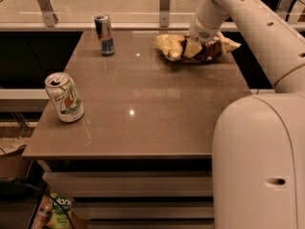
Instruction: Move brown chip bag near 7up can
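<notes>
The brown chip bag (172, 46) lies at the far right of the table (143, 104), pale yellow ends showing, its dark middle mostly under the gripper. The gripper (196, 47) is down on the middle of the bag, at the end of the white arm reaching in from the right. The 7up can (64, 97), white with a green band and orange-red marks, stands upright near the table's front left edge, far from the bag.
A slimmer blue-and-silver can (104, 35) stands at the far left of the table. The robot's white body (259, 161) fills the lower right. A railing with metal posts (165, 4) runs behind the table. A green packet (59, 211) lies below the table's front.
</notes>
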`<state>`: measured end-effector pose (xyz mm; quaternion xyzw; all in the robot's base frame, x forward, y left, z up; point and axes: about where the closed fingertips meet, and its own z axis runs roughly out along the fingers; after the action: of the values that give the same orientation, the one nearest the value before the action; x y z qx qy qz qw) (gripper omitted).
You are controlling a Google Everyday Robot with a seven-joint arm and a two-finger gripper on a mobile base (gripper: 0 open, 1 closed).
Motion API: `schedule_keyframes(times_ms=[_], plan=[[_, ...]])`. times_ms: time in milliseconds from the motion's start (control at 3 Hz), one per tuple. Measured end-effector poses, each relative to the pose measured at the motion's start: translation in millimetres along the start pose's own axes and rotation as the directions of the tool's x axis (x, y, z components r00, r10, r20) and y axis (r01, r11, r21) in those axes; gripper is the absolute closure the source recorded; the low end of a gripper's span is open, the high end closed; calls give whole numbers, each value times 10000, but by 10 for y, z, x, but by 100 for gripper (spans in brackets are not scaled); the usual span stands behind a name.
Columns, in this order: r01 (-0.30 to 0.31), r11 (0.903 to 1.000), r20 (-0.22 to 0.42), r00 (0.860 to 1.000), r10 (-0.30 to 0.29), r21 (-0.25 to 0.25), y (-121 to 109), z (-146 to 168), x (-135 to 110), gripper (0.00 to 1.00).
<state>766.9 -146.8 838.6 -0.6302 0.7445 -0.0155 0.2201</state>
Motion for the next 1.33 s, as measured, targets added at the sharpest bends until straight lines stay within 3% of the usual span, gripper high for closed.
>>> schedule_keyframes(times_ms=[1333], plan=[[3,10000,-1,10000,-3,-6,1,2,-2,100]])
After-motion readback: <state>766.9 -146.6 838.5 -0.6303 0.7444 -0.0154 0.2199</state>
